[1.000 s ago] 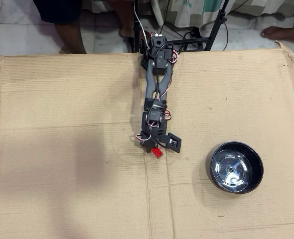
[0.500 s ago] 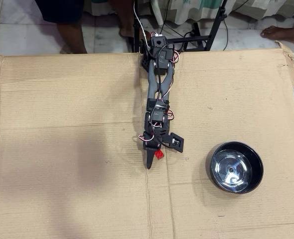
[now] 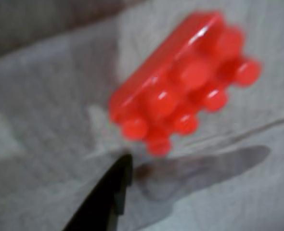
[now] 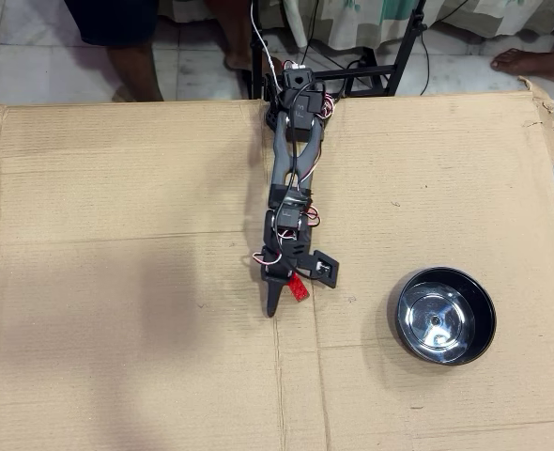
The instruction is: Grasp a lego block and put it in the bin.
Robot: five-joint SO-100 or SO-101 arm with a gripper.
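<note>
My jaws are open by the red lego block (image 4: 297,287) on the cardboard counter (image 4: 117,235); the steel-lined bowl (image 4: 444,315) sits well apart, overhead view's right.

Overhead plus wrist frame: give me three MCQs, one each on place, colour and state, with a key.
1. In the overhead view, on which side of the gripper is the bin?
A. Left
B. Right
C. Directly above

2. What colour is the lego block?
A. Blue
B. Yellow
C. Red

3. What is the state of the bin?
A. Empty, its shiny inside bare
B. Holding the block
C. Tipped on its side

Key:
1. B: the bowl sits right of the arm's tip on the cardboard.
2. C: the studded brick is bright red in both views.
3. A: only reflective steel shows inside, and the block is at the gripper.
</note>
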